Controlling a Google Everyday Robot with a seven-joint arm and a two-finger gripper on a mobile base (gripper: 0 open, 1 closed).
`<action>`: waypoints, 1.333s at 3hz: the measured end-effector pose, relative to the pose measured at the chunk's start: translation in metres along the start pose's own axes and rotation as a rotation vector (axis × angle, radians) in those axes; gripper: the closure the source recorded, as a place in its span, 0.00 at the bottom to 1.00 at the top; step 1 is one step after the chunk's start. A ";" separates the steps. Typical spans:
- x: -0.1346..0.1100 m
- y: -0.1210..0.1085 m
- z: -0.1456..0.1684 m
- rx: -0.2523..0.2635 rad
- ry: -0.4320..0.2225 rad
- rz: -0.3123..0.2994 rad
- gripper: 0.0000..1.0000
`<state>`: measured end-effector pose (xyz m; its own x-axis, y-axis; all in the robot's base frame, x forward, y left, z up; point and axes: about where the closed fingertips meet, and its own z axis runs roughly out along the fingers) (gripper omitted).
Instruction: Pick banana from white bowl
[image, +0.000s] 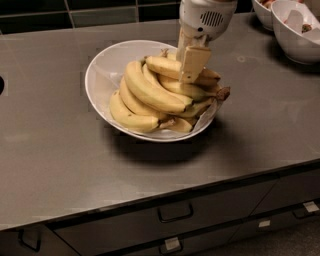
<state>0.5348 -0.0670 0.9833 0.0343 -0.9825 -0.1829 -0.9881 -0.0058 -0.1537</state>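
Grey bench (60, 150) is filling most of the view, running from the dark tiled wall (75, 12) at the back to the front edge. Drawer fronts (175, 212) with dark handles are showing under that edge. White bowl (102, 65) is sitting on the bench a little above centre, wide and shallow, casting a shadow toward the front. It is holding a heap of yellow bananas (150, 92) that is crowding its right half and leaving the left inner wall bare. Two smaller, deeper white bowls (295, 35) are standing at the top right corner, well apart from the wide bowl. The hand (191, 65) is reaching down from the top edge, its white housing over the back right of the bowl and its beige lower part lying against the top of the heap. Cannot tell whether the hand is open, closed or gripping. The banana (162, 65), slim and nearly straight, is lying on top of the heap inside the white bowl, with the hand crossing in front of its middle. Its right end is pointing at the right rim.
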 end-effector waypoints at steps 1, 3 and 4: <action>-0.006 -0.008 -0.001 0.041 -0.023 -0.002 1.00; -0.013 -0.003 -0.024 0.181 -0.063 -0.039 1.00; -0.018 0.006 -0.038 0.240 -0.092 -0.070 1.00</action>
<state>0.5228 -0.0564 1.0231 0.1256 -0.9602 -0.2495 -0.9193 -0.0181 -0.3931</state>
